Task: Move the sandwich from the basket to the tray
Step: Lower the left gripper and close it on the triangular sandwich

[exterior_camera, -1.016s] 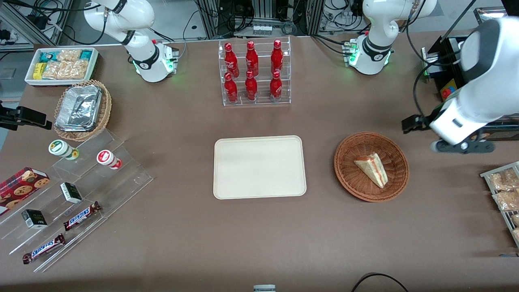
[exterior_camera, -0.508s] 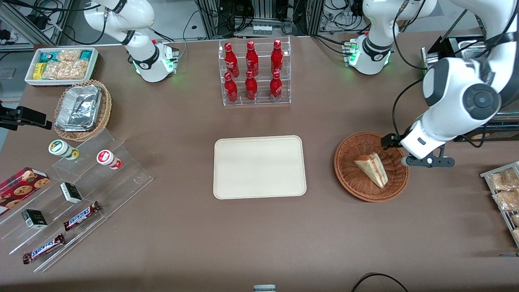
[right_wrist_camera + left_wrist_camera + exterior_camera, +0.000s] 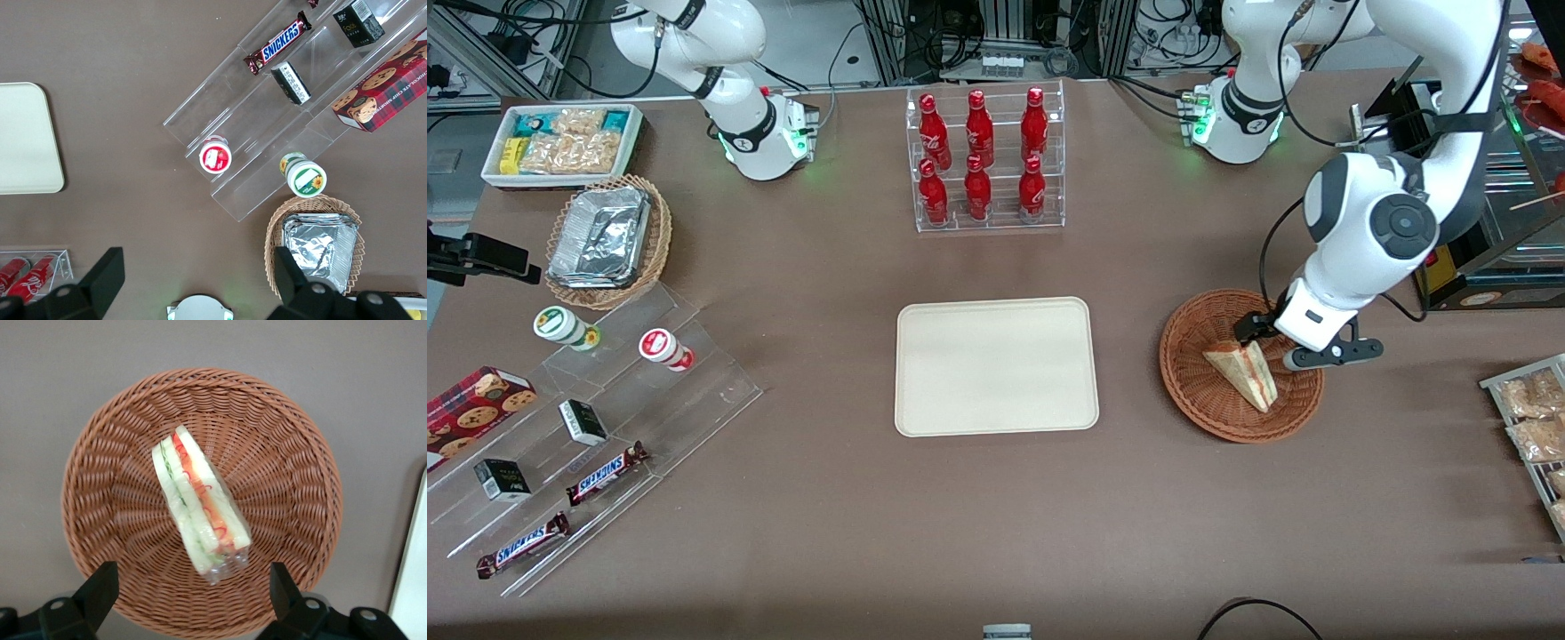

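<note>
Gripper point(image 3: 1263, 342) hung over the basket point(image 3: 1193, 382), above the part of its bowl farther from the front camera; fingers point(image 3: 99, 592) spread wide, holding nothing, clear of the wicker in the wrist view. Sandwich point(image 3: 1243, 371) lay in the basket's hollow, wrapped in clear film, its striped cut edge turned up, bare weave showing all round it out to the rim. Wrist view: the fingers stood apart wider than the wedge, its wide end between them. Tray point(image 3: 996, 366) sat flat on the brown surface point(image 3: 996, 516) beside the basket, toward the parked arm's end, apart from it, a strip of bare surface between their edges. Rack of red bottles point(image 3: 983, 160) stood farther from the front camera than the tray, well apart.
</note>
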Action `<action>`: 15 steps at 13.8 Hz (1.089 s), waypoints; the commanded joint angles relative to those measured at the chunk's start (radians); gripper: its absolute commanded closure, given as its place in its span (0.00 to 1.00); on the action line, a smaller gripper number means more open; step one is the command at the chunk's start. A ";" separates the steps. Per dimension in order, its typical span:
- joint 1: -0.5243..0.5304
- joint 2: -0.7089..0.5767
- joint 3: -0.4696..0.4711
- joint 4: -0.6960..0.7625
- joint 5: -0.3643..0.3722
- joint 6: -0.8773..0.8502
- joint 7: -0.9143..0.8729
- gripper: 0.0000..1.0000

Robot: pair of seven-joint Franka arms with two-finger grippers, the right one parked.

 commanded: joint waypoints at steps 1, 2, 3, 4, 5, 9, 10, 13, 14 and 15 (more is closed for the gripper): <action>-0.029 -0.021 0.005 -0.022 0.002 0.033 -0.209 0.00; -0.029 -0.015 0.005 -0.023 0.002 0.045 -0.260 0.00; -0.027 -0.010 0.005 -0.025 0.002 0.064 -0.326 0.00; -0.024 -0.004 0.005 -0.025 0.001 0.073 -0.390 0.00; -0.021 -0.002 0.007 -0.023 -0.002 0.076 -0.443 0.00; -0.024 0.044 0.007 -0.023 -0.008 0.135 -0.701 0.00; -0.026 0.054 0.008 -0.023 -0.004 0.135 -0.698 0.00; -0.027 0.079 0.008 -0.020 0.010 0.132 -0.695 0.00; -0.029 0.100 0.008 -0.016 0.012 0.133 -0.695 0.00; -0.029 0.114 0.008 -0.014 0.018 0.136 -0.693 0.00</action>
